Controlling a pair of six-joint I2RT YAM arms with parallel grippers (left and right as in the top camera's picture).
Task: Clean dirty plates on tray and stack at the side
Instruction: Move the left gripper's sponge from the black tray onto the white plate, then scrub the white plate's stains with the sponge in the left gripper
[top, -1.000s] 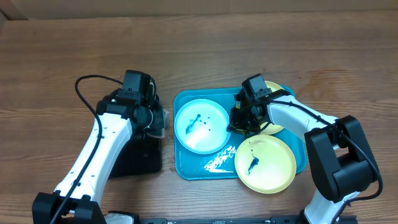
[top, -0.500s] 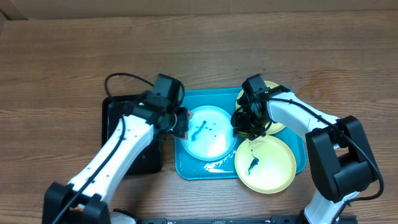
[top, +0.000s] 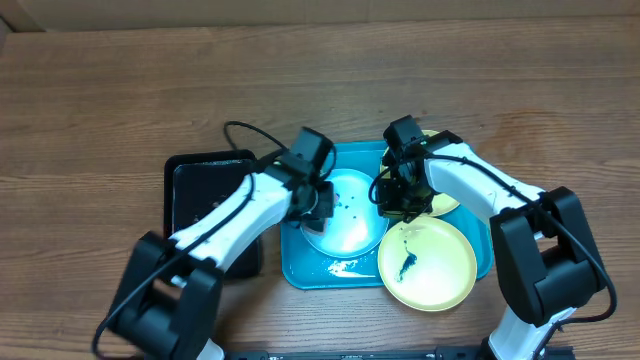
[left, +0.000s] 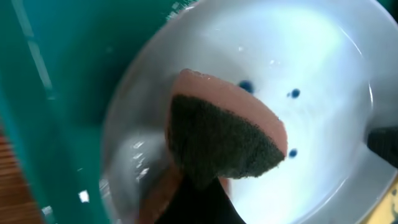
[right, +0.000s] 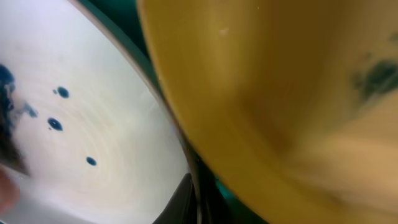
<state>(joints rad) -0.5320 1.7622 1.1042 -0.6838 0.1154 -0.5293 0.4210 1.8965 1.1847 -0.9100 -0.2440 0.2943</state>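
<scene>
Swinging across from the black tray (top: 195, 185), the left arm (top: 240, 205) now reaches over the turquoise tray (top: 300, 270), its wrist above the left half of the light blue plate (top: 355, 230); the right arm (top: 470, 180) has barely shifted.

Left wrist view: the left jaws are closed on a sponge (left: 221, 140), pink with a dark green scouring face. The sponge is pressed down inside the light blue plate, near its left rim. Small blue spots (left: 245, 86) dot the plate's surface beyond the sponge.

The right jaws are closed at the right rim of the light blue plate, between it and the two yellow-green plates. In the right wrist view a dark fingertip (right: 183, 199) sits right at that rim, but whether it pinches the rim cannot be told.

All three plates lie on the turquoise tray, which rests on the wooden tabletop (top: 100, 100) just right of the black tray. The front yellow-green plate (top: 440, 270) has a dark smear (top: 408, 262) at its centre and overhangs the tray's front edge. The rear yellow-green plate (top: 443, 205) is largely hidden under the right arm. White streaks (top: 345, 266) mark the tray floor in front of the light blue plate.
</scene>
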